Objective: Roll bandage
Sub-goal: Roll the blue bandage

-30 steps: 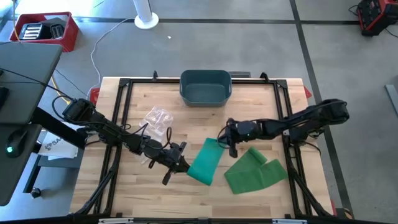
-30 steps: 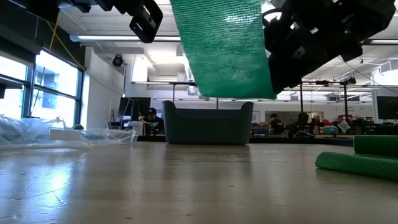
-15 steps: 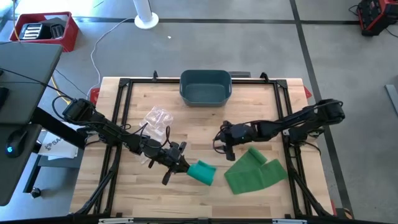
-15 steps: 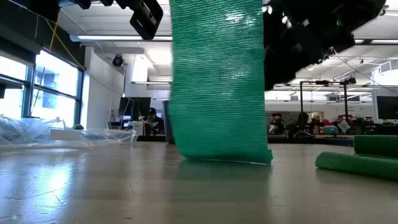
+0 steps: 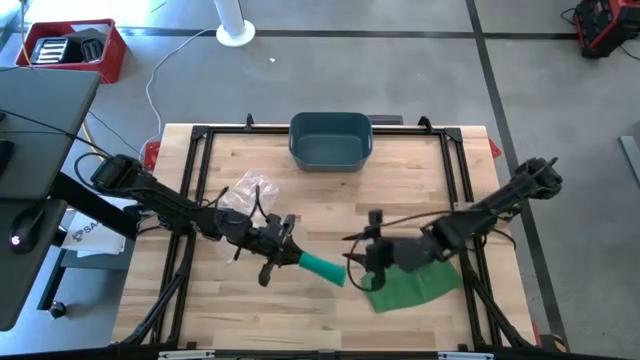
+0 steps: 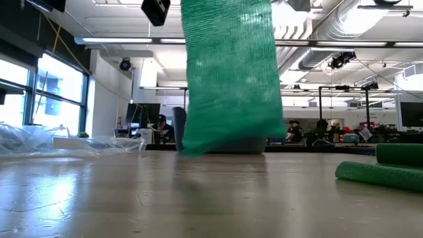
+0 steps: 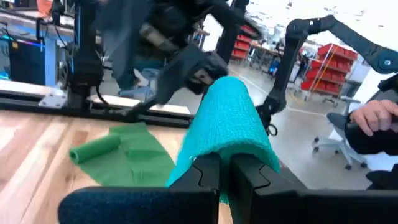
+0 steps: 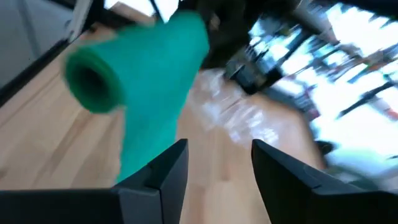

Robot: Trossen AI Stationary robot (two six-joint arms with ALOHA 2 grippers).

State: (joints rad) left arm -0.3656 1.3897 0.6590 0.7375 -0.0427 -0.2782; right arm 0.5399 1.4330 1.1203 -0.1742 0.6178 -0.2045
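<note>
A teal-green bandage [image 5: 322, 268] hangs from my left gripper [image 5: 292, 257], which is shut on its top. In the low view the bandage [image 6: 228, 73] drops as a broad strip, its lower end just above the table. In the right wrist view it shows a rolled, tube-like end [image 8: 93, 81]. My right gripper [image 5: 358, 265] stands open close beside it on the right, fingers [image 8: 168, 171] apart, nothing between them. A second, lighter green bandage [image 5: 410, 282] lies flat on the table, partly under my right arm; one end is rolled [image 7: 93, 149]. My left gripper pinches the teal bandage's upper end [image 7: 227, 146] between its two shut fingers. The fingers lie about level and come from the table's left. The cloth drapes over the fingertips and hangs slack below them, lifted off the table.
A blue-grey bin [image 5: 331, 140] stands at the far edge. A clear plastic wrapper [image 5: 250, 190] lies at the far left. A black frame [image 5: 195, 180] runs around the tabletop. A person's hand [image 7: 373, 115] shows in the room beyond the table.
My right gripper has opened and let go of the teal bandage's far end, then risen and swung toward the near edge. The bandage, first stretched between both grippers, dropped with its free end onto the table. My left gripper has risen a little, lifting that end clear.
</note>
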